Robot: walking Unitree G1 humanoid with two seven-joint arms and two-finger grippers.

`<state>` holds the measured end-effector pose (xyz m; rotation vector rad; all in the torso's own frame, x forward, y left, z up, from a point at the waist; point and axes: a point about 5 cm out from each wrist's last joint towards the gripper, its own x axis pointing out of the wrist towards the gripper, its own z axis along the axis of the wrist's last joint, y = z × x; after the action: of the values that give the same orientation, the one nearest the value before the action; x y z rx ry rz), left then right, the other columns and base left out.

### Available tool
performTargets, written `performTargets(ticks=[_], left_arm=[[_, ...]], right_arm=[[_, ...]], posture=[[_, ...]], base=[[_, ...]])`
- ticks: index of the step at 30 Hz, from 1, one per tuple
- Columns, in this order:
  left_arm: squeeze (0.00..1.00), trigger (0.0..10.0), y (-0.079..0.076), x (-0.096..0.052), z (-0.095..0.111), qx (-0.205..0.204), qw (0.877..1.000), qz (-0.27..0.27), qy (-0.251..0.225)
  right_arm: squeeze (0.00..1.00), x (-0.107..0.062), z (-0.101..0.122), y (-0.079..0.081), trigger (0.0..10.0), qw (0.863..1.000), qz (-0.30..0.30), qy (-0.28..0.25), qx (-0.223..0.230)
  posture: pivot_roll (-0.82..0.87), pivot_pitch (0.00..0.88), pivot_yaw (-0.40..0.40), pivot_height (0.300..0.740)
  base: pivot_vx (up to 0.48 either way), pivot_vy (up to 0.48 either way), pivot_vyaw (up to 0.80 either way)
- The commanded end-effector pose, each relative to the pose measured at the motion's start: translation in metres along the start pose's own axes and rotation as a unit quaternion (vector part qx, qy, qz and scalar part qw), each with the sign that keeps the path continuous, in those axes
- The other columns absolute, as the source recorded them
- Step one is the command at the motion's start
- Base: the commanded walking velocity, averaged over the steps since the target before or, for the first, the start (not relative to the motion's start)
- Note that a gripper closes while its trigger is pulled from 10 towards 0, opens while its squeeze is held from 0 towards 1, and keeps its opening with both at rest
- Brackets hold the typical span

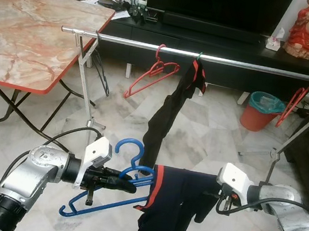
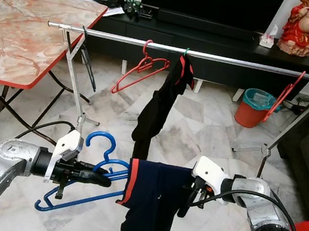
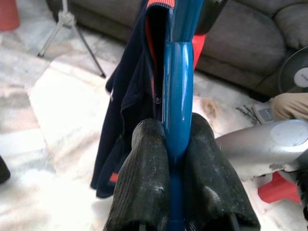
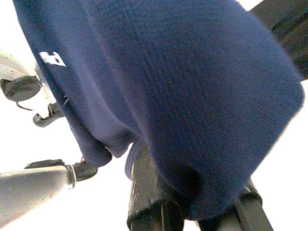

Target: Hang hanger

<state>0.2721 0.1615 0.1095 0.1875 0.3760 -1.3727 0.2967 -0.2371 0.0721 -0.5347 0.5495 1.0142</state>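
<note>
The left gripper (image 1: 124, 182) is clamped on the glossy blue plastic hanger (image 1: 128, 172), its ribbed black fingers (image 3: 144, 183) pressed against both sides of the smooth tubular bar. A navy knit garment (image 1: 172, 208) with red trim is draped over that hanger, held low in front of the round metal rail (image 1: 221, 59), and the right gripper (image 2: 187, 200) is pinched on the cloth's far edge. Thin red wire-shaped hangers (image 1: 152, 71) and a dark garment (image 1: 170, 109) hang from the rail.

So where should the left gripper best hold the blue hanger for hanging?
Probably where the left gripper holds it: the blue hanger arm below the hook, from its bare left end. That leaves the hook free for the rail, and the navy garment covers the other side.
</note>
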Motion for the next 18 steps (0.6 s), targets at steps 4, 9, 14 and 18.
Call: performTargets(ticks=[4, 9, 14, 18], left_arm=[[0.00, 0.0, 0.008, -0.005, -0.004, 0.028, 0.998, 0.038, 0.027], [0.00, 0.0, 0.018, -0.012, -0.014, 0.031, 0.994, 0.089, 0.047], [0.00, 1.5, 0.028, -0.024, -0.038, 0.014, 0.983, 0.169, 0.070], [0.00, 4.4, 0.029, -0.030, -0.049, 0.001, 0.978, 0.195, 0.077]], right_arm=[[0.00, -0.009, 0.003, -0.008, 0.0, 1.000, -0.016, -0.006, -0.008], [0.00, -0.009, 0.001, -0.008, 0.0, 1.000, -0.018, 0.005, -0.012], [0.00, -0.009, -0.008, -0.006, 0.0, 0.999, -0.024, 0.028, -0.009], [0.00, -0.009, -0.011, -0.006, 0.0, 0.999, -0.035, 0.034, -0.004]], posture=[[-0.08, 0.000, -0.104, 0.740], [-0.08, 0.000, -0.103, 0.740], [-0.08, 0.000, -0.100, 0.740], [-0.08, 0.000, -0.100, 0.740]], base=[[0.000, 0.000, 0.00], [0.000, 0.000, 0.00], [0.000, 0.000, 0.00], [0.000, 0.000, 0.00]])
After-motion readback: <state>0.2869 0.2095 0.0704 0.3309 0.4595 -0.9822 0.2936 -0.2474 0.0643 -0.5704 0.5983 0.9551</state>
